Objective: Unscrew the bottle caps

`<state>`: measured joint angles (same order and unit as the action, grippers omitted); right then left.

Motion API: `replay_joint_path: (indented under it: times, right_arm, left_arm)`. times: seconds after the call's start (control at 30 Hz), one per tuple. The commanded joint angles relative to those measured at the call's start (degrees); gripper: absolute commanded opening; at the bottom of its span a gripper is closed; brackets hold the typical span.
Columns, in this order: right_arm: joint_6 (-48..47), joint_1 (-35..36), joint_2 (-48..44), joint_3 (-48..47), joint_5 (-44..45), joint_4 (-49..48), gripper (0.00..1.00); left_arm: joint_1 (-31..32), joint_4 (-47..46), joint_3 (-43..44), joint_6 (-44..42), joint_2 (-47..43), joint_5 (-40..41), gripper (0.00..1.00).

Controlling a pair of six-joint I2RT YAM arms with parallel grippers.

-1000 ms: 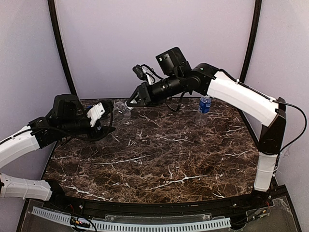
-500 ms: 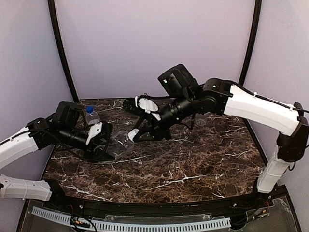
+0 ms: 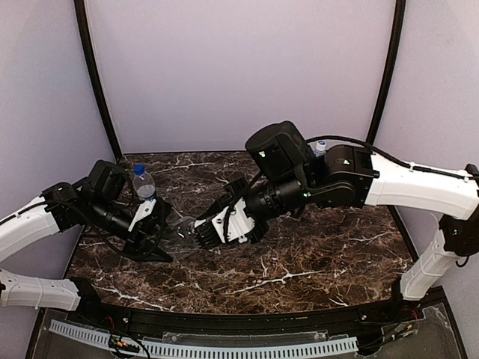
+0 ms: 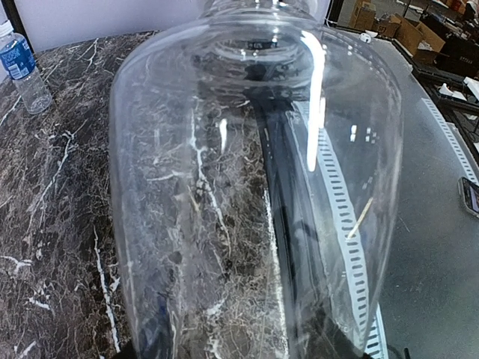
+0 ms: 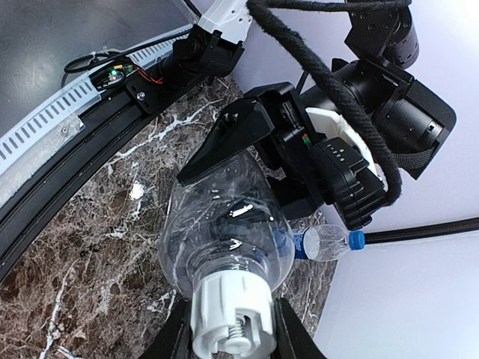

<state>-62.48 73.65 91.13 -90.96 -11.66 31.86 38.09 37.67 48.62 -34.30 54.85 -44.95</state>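
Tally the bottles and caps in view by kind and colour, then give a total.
Blue-labelled water bottles: 2
Unlabelled clear bottle: 1
White cap: 1
Dark blue cap: 1
Pale cap: 1
Total: 6

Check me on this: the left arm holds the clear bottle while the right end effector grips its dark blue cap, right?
The cap is white, not dark blue; the right wrist view shows it. The left end effector does hold the clear bottle while the right end effector grips that cap.
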Motion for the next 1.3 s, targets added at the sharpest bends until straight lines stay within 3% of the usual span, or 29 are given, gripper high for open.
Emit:
replay_joint_path:
  times: [0.0, 0.33, 0.6, 0.63, 0.7, 0.73, 0.8, 1.0, 1.13, 1.27]
  right_arm:
    - [-4.13, 1.03, -1.67, 2.18, 2.51, -5.21, 0.00]
    - [-3.49, -2.13, -10.05, 8.60, -1.25, -6.94, 0.00]
    - [-4.66, -2.08, -6.17, 7.22, -1.33, -8.14, 0.00]
    - [-4.60, -2.07, -5.68, 7.19, -0.99, -8.72, 0.03]
    - [-3.61, -2.04, -5.29, 7.43, 0.21, -10.67, 0.28]
    - [-2.82, -2.02, -5.31, 7.64, 0.78, -11.40, 0.46]
    - [-0.35, -2.03, -5.79, 7.81, 1.66, -12.76, 0.65]
    - [17.09, -2.96, -8.51, 7.93, 3.15, -17.25, 0.94]
    - [43.18, -7.47, -6.87, 3.07, -0.20, -17.20, 0.95]
    - [68.19, -11.89, -2.75, -3.47, -0.14, -14.83, 0.85]
  left_arm:
    - [-0.38, -1.13, 0.03, 1.94, -0.73, -1.21, 0.46]
    - [-0.38, 0.02, -1.51, -0.32, -1.67, -1.01, 0.45]
    - [-0.38, -1.41, -1.17, 1.11, -1.50, -1.74, 0.44]
    - [-0.38, -1.91, -1.16, 1.31, -1.50, -1.69, 0.44]
    - [-0.38, -2.45, -1.12, 1.75, -1.64, -1.32, 0.44]
    - [-0.38, -2.57, -1.04, 2.00, -1.78, -0.92, 0.44]
    - [-0.40, -3.16, -0.99, 2.80, -1.96, 0.20, 0.43]
    - [-0.52, -10.49, -2.09, 8.52, -2.41, 8.72, 0.42]
    - [-0.47, -20.38, -3.41, 10.83, -2.42, 23.30, 0.41]
    - [-0.45, -26.31, -4.37, 8.21, -1.94, 36.32, 0.40]
